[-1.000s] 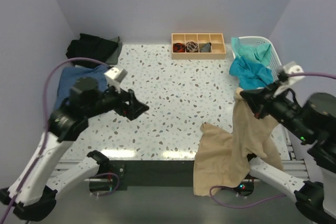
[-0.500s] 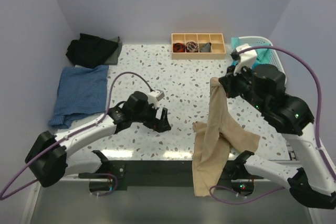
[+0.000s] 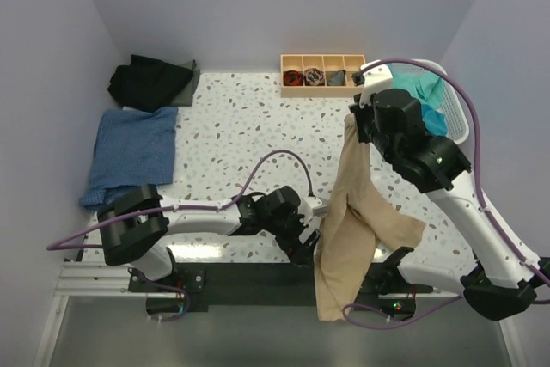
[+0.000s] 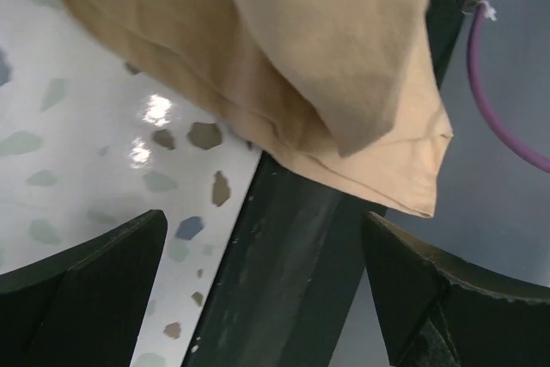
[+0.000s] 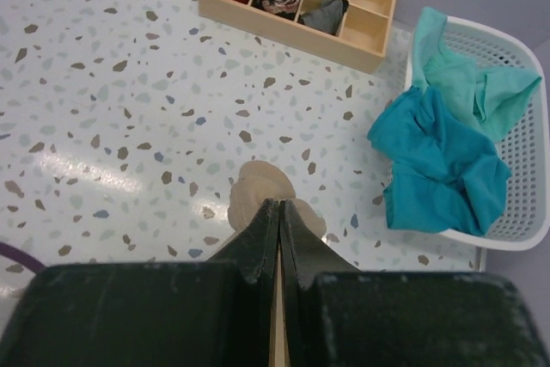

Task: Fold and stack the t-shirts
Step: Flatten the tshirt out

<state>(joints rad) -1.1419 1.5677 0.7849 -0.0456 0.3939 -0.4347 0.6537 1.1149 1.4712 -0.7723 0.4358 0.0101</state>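
Observation:
My right gripper [image 3: 351, 124] is shut on the tan-beige t-shirt [image 3: 357, 221] and holds it up, so the cloth hangs down past the table's near edge. Its pinched top shows in the right wrist view [image 5: 258, 193]. My left gripper [image 3: 311, 245] is open and empty, low at the near table edge, right beside the shirt's hanging lower part [image 4: 344, 75]. A denim-blue t-shirt [image 3: 131, 152] lies at the left and a black one [image 3: 150, 79] behind it. Teal t-shirts [image 3: 423, 100] lie in the basket [image 5: 443, 161].
A white plastic laundry basket [image 3: 458, 100] stands at the right. A small wooden tray [image 3: 325, 86] with eight compartments stands at the back. The table's dark near edge [image 4: 284, 281] lies under my left gripper.
My left arm has reached right along the near edge to the hanging shirt. My right gripper has carried the tan-beige shirt left and farther back, lowering it a little.

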